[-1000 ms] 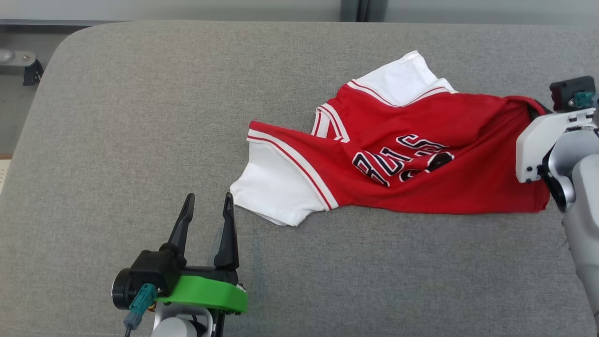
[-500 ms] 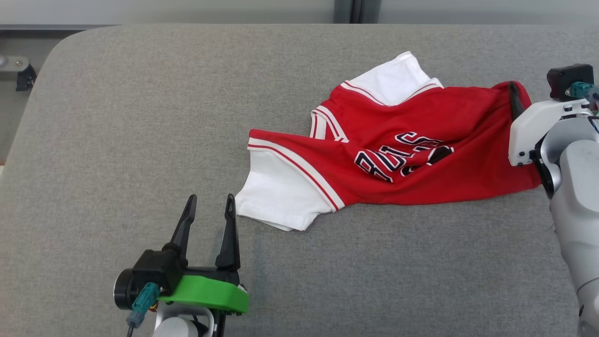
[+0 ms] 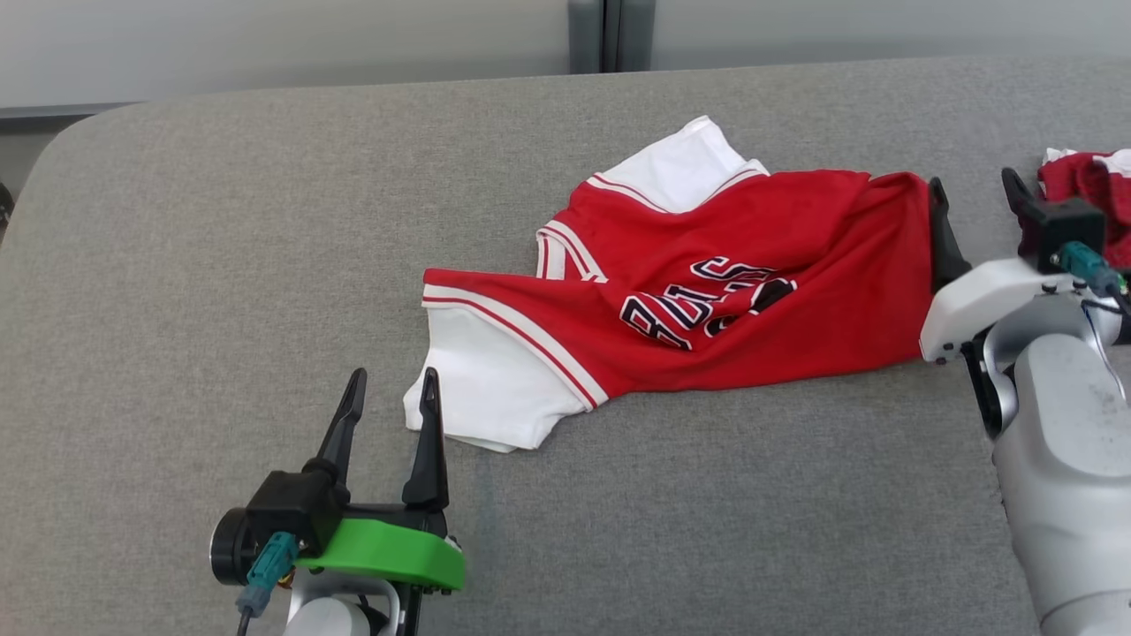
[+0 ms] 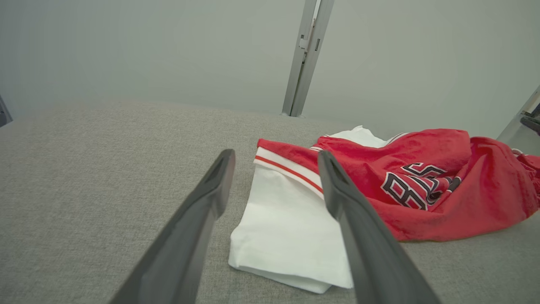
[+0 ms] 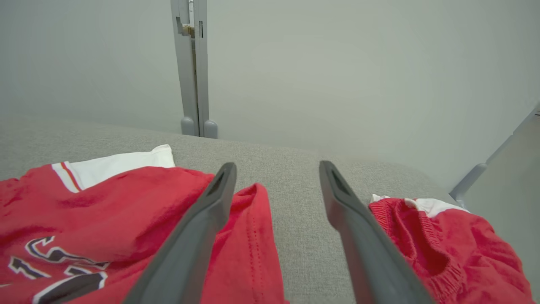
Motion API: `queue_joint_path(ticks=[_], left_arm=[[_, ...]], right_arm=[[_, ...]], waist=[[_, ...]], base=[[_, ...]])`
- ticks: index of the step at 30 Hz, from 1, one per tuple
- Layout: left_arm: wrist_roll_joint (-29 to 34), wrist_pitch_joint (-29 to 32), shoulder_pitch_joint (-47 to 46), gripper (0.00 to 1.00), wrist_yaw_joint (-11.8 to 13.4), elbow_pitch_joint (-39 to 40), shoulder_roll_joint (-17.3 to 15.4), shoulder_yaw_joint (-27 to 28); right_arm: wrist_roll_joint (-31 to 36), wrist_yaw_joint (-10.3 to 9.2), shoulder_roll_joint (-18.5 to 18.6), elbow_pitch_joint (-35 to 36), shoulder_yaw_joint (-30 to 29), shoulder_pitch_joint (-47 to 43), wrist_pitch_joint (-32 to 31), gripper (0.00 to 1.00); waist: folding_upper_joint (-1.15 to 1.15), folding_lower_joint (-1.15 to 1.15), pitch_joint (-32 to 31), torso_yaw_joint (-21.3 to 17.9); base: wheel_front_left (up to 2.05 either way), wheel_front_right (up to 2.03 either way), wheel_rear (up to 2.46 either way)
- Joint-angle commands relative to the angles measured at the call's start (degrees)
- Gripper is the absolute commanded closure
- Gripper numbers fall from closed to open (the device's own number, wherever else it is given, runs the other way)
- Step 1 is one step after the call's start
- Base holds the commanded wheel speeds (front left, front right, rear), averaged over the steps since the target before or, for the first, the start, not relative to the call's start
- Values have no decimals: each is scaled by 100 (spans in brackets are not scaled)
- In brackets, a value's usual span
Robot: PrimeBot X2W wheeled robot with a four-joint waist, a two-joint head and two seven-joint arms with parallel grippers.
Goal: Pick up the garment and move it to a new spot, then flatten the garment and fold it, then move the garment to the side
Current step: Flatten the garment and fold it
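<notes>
The garment is a red jersey with white sleeves and dark lettering, lying crumpled on the grey padded surface. My left gripper stands open at the lower left, its right finger just beside the near white sleeve; in the left wrist view the left gripper frames that sleeve. My right gripper is open at the jersey's right hem, with its left finger against the red hem edge and bare grey fabric between the fingers of the right gripper.
A second red and white piece of clothing lies bunched at the far right, just beyond my right gripper's outer finger, and also appears in the right wrist view. A pale wall with a grey post runs behind the surface's far edge.
My right gripper has gone from shut on the jersey's hem to open, and the hem now lies on the surface. The head camera has turned, shifting the whole picture leftward.
</notes>
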State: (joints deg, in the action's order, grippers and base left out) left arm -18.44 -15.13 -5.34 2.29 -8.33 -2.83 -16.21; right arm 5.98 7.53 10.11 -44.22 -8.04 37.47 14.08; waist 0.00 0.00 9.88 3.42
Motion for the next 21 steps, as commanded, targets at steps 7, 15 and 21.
queue_joint_path(ticks=[7,15,21], left_arm=[[-21,0,141,0,30,19,-13,89],[-150,0,401,0,-45,-19,-13,313],[-242,-1,527,0,-124,-124,-13,389]], right_arm=[[-229,-9,-312,1098,-215,-1196,109,0],[-465,-9,-675,2561,-45,-2379,109,0],[-816,-9,-714,2895,343,-2795,111,0]], waist=[[0,0,-176,-131],[0,0,-383,-324],[0,0,-537,-403]], base=[[0,0,0],[0,0,0],[0,0,0]])
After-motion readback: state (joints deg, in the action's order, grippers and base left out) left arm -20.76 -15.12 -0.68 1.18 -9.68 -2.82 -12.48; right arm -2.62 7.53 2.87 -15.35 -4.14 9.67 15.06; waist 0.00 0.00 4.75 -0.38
